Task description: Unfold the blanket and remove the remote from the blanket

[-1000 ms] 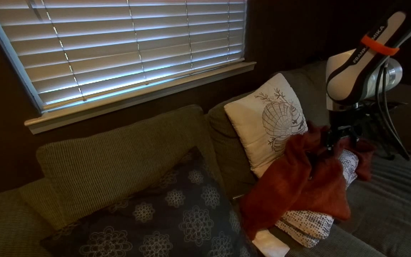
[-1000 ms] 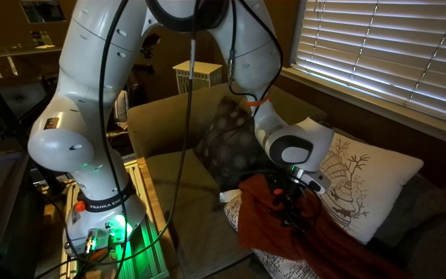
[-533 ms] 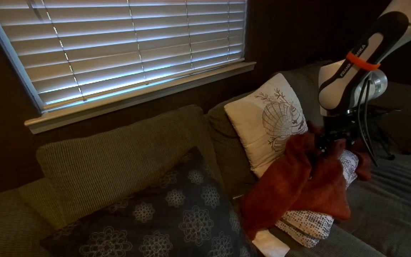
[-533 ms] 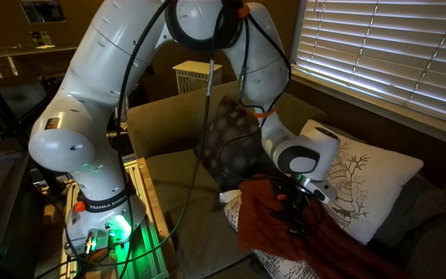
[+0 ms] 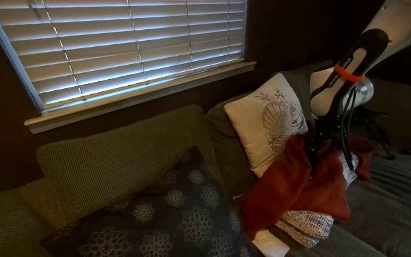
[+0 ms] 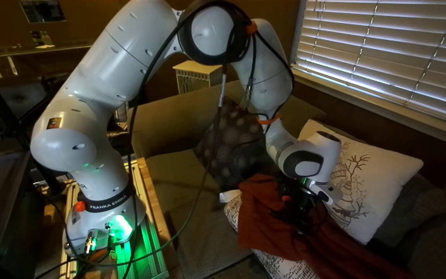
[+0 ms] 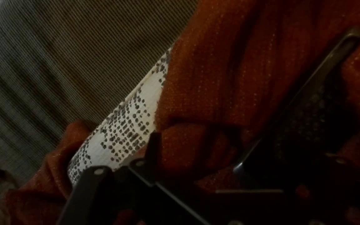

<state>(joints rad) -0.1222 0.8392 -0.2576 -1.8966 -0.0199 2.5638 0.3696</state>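
The rust-red blanket lies bunched and draped over a white-and-black patterned cushion, seen in both exterior views. A long dark object with a pale shiny edge and faint button-like specks, apparently the remote, rests in a blanket fold at the right of the wrist view. My gripper is open just above the blanket, pointing down. Its left finger shows near the cushion's edge; the right one is lost in shadow beside the remote. The remote's near end reaches between the fingers without a visible grip. Some blanket is hidden by the gripper.
A white shell-print pillow leans on the sofa back close to the gripper. Under the blanket is the patterned cushion. A dark flower-print cushion and a small white item lie nearby. Cables hang along the arm.
The arm has come lower and moved left in an exterior view, bringing the gripper down over the blanket's folds. The jaws have stayed open; the blanket looks unmoved.
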